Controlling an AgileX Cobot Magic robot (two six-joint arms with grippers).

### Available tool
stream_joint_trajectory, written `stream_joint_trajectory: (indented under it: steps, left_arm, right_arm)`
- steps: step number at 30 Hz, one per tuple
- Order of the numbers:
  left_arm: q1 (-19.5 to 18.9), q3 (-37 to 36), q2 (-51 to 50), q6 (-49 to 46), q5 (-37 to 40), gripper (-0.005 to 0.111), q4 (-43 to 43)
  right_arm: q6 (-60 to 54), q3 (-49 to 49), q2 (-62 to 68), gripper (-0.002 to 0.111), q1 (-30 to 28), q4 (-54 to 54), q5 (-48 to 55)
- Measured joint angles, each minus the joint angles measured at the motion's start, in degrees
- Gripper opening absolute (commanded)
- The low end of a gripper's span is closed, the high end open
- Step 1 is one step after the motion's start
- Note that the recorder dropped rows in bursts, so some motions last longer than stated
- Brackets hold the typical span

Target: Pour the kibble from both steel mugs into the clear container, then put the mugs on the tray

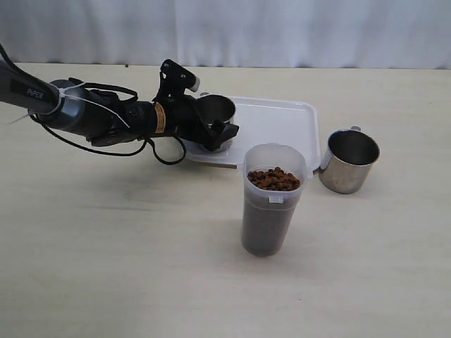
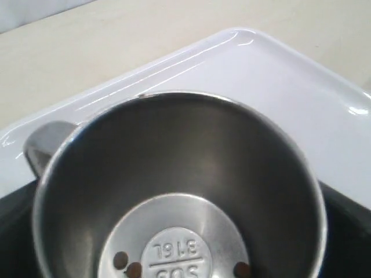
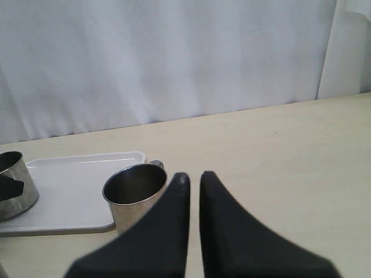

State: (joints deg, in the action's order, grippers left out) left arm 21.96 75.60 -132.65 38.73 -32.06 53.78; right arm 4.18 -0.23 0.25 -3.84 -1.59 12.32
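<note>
where the kibble (image 1: 273,179) lies: heaped nearly to the rim of the clear container (image 1: 271,225), upright on the table (image 1: 106,246) near the tray (image 1: 282,127); three stray pellets (image 2: 133,269) in the first mug (image 1: 222,105).
first mug: upright on the tray's left end.
second mug (image 1: 349,162): upright on the table, just beside the tray's right edge.
left gripper (image 1: 209,107): jaws astride the first mug; clamped or loose, cannot tell.
right gripper (image 3: 193,179): fingers pressed together, empty.

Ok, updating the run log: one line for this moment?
left gripper open around mug on tray | second mug on table | kibble in container | right gripper shut, empty
</note>
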Motion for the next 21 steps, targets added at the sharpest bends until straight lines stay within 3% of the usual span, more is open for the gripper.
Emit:
stream_joint_trajectory:
  steps: [8,16,19,21]
  left_arm:
    - [0.00,0.04,1.79,1.76,0.02,0.081,1.03]
    - [0.00,0.13,11.09,11.08,1.41,0.081,13.14]
    - [0.00,0.13,16.31,24.47,6.59,0.077,23.07]
    - [0.00,-0.12,20.80,39.76,11.01,0.061,35.15]
  right_arm:
    - [0.00,0.00,0.00,0.005,0.00,0.00,0.00]
    - [0.00,0.00,0.00,0.005,0.00,0.00,0.00]
    - [0.00,0.00,0.00,0.005,0.00,0.00,0.00]
    - [0.00,0.00,0.00,0.005,0.00,0.00,0.00]
